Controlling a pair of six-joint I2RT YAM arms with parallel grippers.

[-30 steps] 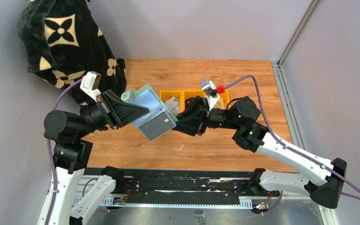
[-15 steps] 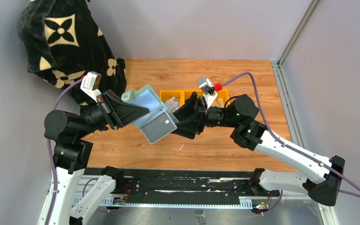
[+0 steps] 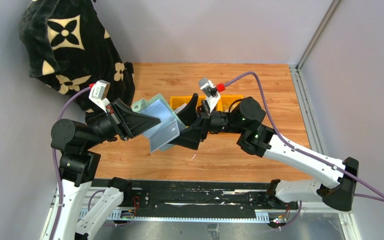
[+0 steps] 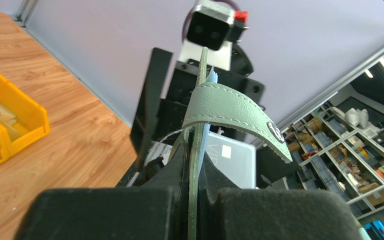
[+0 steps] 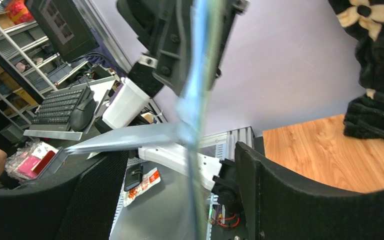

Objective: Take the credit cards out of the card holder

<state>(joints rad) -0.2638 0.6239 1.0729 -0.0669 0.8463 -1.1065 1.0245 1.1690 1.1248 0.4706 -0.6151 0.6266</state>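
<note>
**Top external view: card holder held in the air, second gripper spread around its free edge**

Card holder (image 3: 161, 122) hangs above the table (image 3: 240, 155), opened and tilted, with its grey-blue inner face upward. No part of it rests on the wood. One grey card (image 4: 235, 159) shows beside the holder's edge in the left wrist view. Whether it sits fully in a pocket cannot be told. The closure tab (image 4: 230, 112) curls free over the top edge.

Left gripper (image 3: 147, 121) is clamped tight on the holder's left edge, the leather pinched flat between its fingers (image 4: 105, 215). Right gripper (image 3: 177, 129) stands wide apart, with one of its fingers (image 5: 300, 200) on each side of the holder's free edge, gripping nothing.

Judged step: seizing a card. The right fingers should close on the card's exposed margin only, not on the pocket wall. They should then draw along the pocket's line, with the left grip as anchor. A pull across the pocket would likely bend the card or twist the holder.

Yellow bins (image 3: 230, 99) lie just behind the right wrist, and a black flowered cloth (image 3: 65, 45) lies near the left arm. Bare wood toward the near edge and to the right looks the freest path for drawing a card out and laying it down.
</note>
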